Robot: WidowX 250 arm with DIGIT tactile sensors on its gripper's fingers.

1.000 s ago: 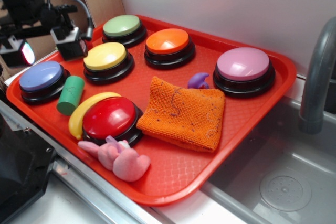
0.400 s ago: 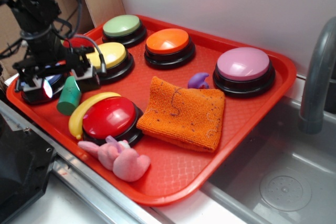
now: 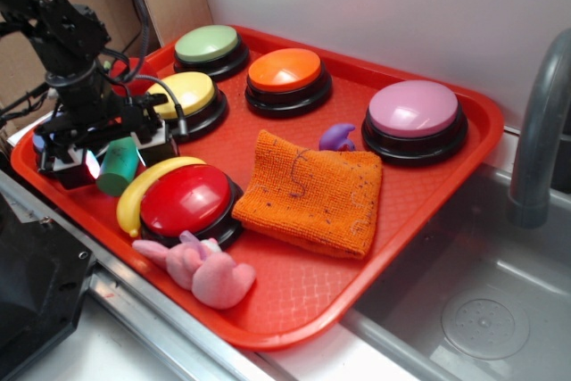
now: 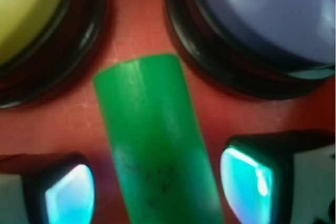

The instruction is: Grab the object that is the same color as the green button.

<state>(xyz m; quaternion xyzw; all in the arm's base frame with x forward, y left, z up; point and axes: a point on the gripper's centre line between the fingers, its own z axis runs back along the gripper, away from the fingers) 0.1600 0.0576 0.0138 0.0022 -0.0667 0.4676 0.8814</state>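
The gripper (image 4: 157,182) is seen spread wide at the bottom of the wrist view, one fingertip (image 4: 65,192) at lower left and the other at lower right, with the green cylinder (image 4: 155,140) lying between them. A sliver of red tray (image 4: 139,19) shows on either side of the cylinder, so no contact by the pads is seen and nothing is held.

In the exterior view the gripper (image 3: 107,153) is found at the left edge of the frame, lowered over the cylinder (image 3: 118,169), which lies on the tray (image 3: 294,296) between the yellow button (image 3: 183,95), the blue button (image 4: 273,19) and the banana (image 3: 147,189). The green button (image 3: 208,45) sits at upper left, well apart.

Compared with 0.4 s ago, the gripper has been brought lower around the cylinder; one second ago it was raised near the yellow button. The cylinder itself has not been moved.
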